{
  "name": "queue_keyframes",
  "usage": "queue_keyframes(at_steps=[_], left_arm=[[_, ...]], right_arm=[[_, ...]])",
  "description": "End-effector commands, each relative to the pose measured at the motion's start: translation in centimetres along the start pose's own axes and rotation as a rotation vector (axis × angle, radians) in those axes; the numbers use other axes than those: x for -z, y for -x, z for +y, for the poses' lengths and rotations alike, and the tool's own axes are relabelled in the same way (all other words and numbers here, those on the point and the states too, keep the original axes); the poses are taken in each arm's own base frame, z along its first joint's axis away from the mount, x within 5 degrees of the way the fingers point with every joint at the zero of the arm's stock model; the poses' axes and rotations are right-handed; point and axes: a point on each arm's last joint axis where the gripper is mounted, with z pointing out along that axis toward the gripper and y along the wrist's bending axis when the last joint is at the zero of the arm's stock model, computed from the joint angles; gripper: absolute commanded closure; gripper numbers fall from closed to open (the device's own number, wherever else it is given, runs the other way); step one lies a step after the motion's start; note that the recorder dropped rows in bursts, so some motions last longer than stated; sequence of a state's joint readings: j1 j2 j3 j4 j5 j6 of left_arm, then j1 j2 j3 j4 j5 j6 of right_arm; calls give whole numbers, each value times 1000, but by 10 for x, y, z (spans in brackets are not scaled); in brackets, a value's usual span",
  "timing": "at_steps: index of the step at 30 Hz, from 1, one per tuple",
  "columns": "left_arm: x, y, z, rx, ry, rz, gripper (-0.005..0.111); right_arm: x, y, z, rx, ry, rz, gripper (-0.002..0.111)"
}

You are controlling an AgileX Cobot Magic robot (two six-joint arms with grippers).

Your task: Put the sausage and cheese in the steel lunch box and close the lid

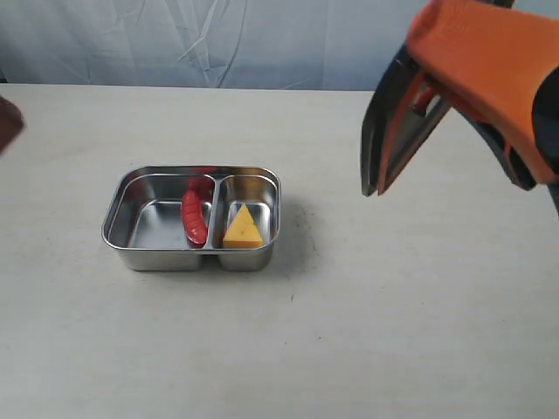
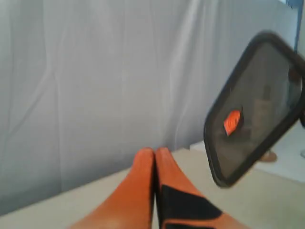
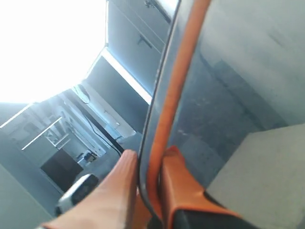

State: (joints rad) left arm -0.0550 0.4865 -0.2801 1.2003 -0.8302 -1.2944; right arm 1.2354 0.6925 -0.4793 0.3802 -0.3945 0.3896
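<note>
The steel lunch box (image 1: 122,202) sits left of centre on the table. The red sausage (image 1: 193,216) lies in its left compartment against the divider. In the right compartment rests the yellow cheese (image 1: 243,229). My right gripper (image 3: 148,157) is shut on the dark lid (image 1: 390,131), held edge-on high above the table at the right. The lid's edge (image 3: 169,86) runs between the orange fingers. The left wrist view shows the lid (image 2: 257,112) with its orange valve tab (image 2: 232,121). My left gripper (image 2: 155,151) is shut and holds nothing, off at the left.
A pale fabric backdrop (image 1: 218,39) hangs behind the table (image 1: 349,332). The right arm's orange body (image 1: 498,70) fills the upper right of the exterior view.
</note>
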Motion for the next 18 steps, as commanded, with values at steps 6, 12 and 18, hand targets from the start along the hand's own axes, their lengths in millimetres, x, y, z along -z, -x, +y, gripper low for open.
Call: queue_keyframes(at_steps=[6, 12, 18], left_arm=[[-33, -28, 18, 17, -247, 131, 85], [-36, -32, 20, -44, -275, 167, 69], [-37, -37, 9, -210, -374, 178, 69]], right_arm=[[-39, -27, -2, -53, 151, 0, 109], [-61, -48, -11, -153, 224, -8, 109], [-73, -59, -20, -227, 250, -36, 109]])
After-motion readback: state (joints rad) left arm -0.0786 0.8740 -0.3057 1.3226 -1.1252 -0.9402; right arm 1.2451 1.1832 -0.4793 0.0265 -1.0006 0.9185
